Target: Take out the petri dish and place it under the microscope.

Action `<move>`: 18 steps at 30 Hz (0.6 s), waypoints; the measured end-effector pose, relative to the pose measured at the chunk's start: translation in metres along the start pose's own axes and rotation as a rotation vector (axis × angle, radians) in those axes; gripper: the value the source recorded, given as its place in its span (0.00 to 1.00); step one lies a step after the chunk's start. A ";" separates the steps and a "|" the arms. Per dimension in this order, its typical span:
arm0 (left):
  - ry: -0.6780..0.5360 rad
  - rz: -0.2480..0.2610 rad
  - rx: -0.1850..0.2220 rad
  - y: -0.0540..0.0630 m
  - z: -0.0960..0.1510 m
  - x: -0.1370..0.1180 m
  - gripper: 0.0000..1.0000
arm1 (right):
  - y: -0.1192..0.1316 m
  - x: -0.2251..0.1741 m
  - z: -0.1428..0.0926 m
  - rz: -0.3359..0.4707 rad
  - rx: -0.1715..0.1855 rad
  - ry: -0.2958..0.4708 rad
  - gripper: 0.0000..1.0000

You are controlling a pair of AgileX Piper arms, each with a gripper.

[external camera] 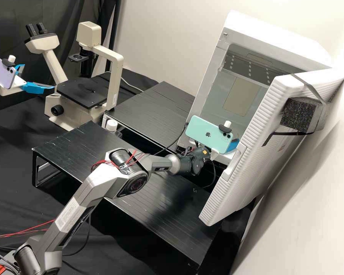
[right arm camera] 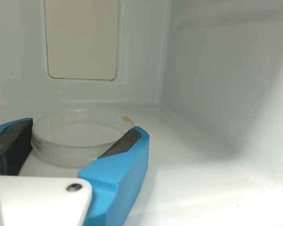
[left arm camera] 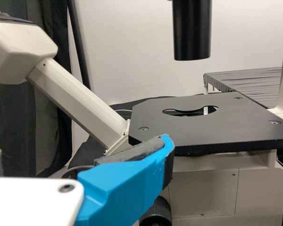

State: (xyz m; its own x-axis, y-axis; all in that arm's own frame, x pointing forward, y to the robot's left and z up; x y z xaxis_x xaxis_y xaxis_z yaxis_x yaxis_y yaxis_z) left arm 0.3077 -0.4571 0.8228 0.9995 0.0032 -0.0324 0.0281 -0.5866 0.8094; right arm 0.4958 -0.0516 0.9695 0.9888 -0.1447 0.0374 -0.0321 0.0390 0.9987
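Note:
In the high view my right gripper (external camera: 233, 146) is inside the mouth of the white open-doored cabinet. The clear round petri dish (right arm camera: 68, 153) lies flat on the cabinet floor in the right wrist view. Around its near part is my right gripper (right arm camera: 86, 134), one finger on either side; whether they touch it I cannot tell. Far left in the high view, my left gripper (external camera: 39, 77) is open and empty beside the microscope stage (external camera: 82, 93). The left wrist view has one blue finger (left arm camera: 125, 183) in front of the bare black stage (left arm camera: 179, 127) with its round opening.
The cabinet door (external camera: 252, 145) stands open to the right of the right arm. Black slatted platforms (external camera: 76, 152) lie between microscope and cabinet, with a white-capped bottle (external camera: 111, 125) beside them. The microscope's eyepiece tube (left arm camera: 75, 99) rises near the left gripper.

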 end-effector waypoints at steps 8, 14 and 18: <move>0.000 0.000 0.000 0.000 0.000 0.000 1.00 | -0.001 0.000 -0.001 -0.002 0.000 0.002 0.00; 0.000 0.000 0.000 0.000 0.000 0.000 1.00 | -0.004 -0.001 0.001 -0.005 0.016 0.012 0.00; 0.000 0.000 0.000 0.000 0.000 0.000 1.00 | -0.001 -0.012 0.003 0.003 0.031 0.030 0.00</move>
State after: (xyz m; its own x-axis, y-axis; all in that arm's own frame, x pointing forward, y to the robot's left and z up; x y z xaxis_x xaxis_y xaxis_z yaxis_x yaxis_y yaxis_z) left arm 0.3077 -0.4571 0.8228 0.9995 0.0032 -0.0324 0.0281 -0.5866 0.8094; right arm 0.4835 -0.0525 0.9686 0.9926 -0.1148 0.0403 -0.0395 0.0090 0.9992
